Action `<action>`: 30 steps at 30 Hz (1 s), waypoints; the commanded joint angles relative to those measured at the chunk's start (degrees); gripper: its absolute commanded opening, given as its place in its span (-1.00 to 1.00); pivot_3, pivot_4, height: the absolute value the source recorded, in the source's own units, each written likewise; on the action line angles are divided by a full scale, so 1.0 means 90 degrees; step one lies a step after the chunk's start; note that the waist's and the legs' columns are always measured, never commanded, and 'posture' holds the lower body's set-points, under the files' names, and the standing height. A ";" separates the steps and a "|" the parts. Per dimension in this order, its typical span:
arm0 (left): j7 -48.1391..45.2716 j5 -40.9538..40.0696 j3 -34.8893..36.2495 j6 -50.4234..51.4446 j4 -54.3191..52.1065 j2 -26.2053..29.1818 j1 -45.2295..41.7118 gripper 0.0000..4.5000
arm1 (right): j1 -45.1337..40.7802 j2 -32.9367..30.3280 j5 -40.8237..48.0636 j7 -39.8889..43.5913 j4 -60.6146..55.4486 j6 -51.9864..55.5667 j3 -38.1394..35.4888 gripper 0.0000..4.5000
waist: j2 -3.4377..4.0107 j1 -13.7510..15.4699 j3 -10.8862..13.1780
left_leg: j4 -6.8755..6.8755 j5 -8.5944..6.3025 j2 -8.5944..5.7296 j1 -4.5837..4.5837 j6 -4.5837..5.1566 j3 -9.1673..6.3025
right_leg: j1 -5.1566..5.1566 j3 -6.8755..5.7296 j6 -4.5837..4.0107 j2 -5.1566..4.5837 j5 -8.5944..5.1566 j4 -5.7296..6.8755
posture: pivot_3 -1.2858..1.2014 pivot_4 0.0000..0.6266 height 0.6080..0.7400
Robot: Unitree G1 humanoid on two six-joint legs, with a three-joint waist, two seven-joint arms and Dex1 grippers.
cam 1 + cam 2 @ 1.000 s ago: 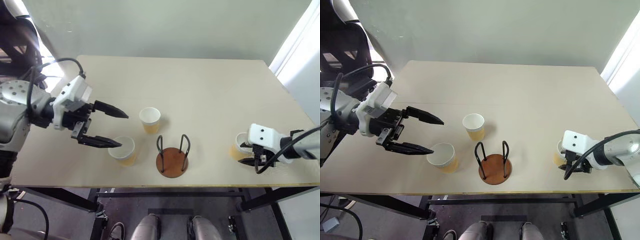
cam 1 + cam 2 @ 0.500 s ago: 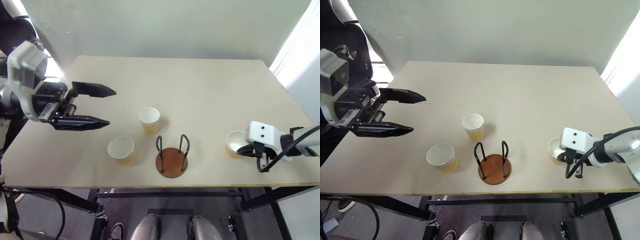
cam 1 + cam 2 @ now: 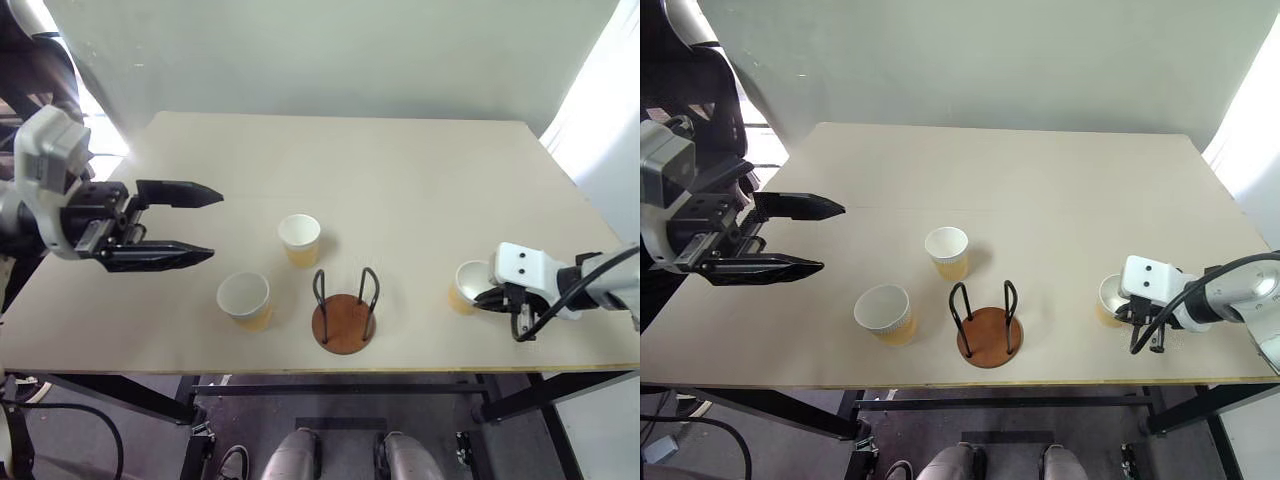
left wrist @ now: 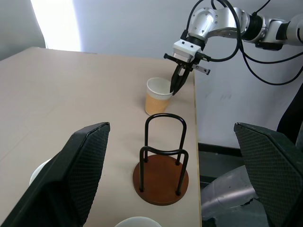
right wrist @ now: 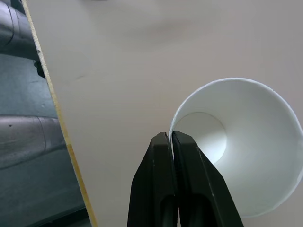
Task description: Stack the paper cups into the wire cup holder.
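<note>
No writing or label can be read on anything here; the cups are plain tan with white insides. The wire cup holder (image 3: 343, 318) stands near the front edge of the table (image 3: 400, 180), mid-width, its wooden disc carrying two black loops, nothing between them. Taking the holder as the clock's centre in the head view: one paper cup (image 3: 299, 240) stands upright close by at about 11 o'clock, a second cup (image 3: 244, 300) sits just to the side at 9 o'clock, and the third cup (image 3: 468, 286) is well off at 3 o'clock, near the table's right front corner.

That third cup is where the action is. The right gripper (image 5: 170, 142) has its two black fingers pressed together on the cup's rolled rim, one finger inside the wall and one outside, the wall pinched between them. The cup sits on the tabletop, leaning slightly. The right arm reaches in from the right edge, the gripper angled downward onto the rim.

The left gripper (image 3: 205, 222) hangs above the table's left side, at 9 to 10 o'clock from the holder, well apart from both nearer cups. Its fingers are spread wide and hold nothing, pointing roughly level toward the table's middle.
</note>
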 commanded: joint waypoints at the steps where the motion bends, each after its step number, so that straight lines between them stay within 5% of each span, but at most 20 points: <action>1: 0.0007 -0.0005 0.0220 -0.0031 -0.0156 0.0044 -0.0062 1.00 | -0.0119 0.0004 0.0035 0.0098 0.0012 -0.0036 -0.0191 -0.99 | 0.0000 0.0000 0.0000 | 0.0000 0.0000 0.0000 0.0000 0.0000 0.0000 | 0.0000 0.0000 0.0000 0.0000 0.0000 0.0000 | 0.03 -0.52 1.00; 6: -0.0028 0.0055 0.0138 -0.0060 -0.0135 0.0024 -0.0166 1.00 | -0.0265 -0.0028 0.0176 0.0229 -0.0028 0.0048 -0.0331 -0.75 | 0.0000 0.0000 0.0000 | -0.0001 0.0000 0.0000 -0.0001 -0.0001 0.0000 | -0.0001 0.0001 0.0000 0.0000 0.0000 -0.0001 | 0.03 -0.52 1.00; 17: -0.0039 0.0081 0.0081 -0.0002 -0.0180 -0.0014 -0.0231 1.00 | -0.0279 0.0260 -0.0405 0.0123 0.0291 -0.0237 0.0200 0.98 | 0.0000 0.0000 0.0000 | -0.0004 -0.0002 0.0000 -0.0001 -0.0002 -0.0001 | -0.0003 -0.0001 0.0000 0.0000 -0.0001 -0.0002 | 0.03 -0.52 1.00; 20: -0.0027 0.0101 0.0071 -0.0006 -0.0183 -0.0014 -0.0241 1.00 | -0.0405 0.0440 -0.0553 0.0142 0.0454 -0.0304 0.0367 0.98 | 0.0000 -0.0002 0.0000 | -0.0004 -0.0001 0.0000 -0.0001 -0.0002 -0.0001 | -0.0002 -0.0001 -0.0001 0.0000 0.0000 -0.0002 | 0.03 -0.52 1.00; 30: 0.0033 0.0090 0.0176 0.0051 -0.0292 0.0048 -0.0117 1.00 | -0.0631 0.0722 -0.0849 0.0254 0.0821 -0.0463 0.0442 -0.59 | 0.0000 -0.0001 0.0000 | -0.0004 -0.0001 0.0001 -0.0001 -0.0001 -0.0001 | -0.0003 -0.0002 -0.0001 0.0000 0.0001 -0.0002 | 0.03 -0.52 1.00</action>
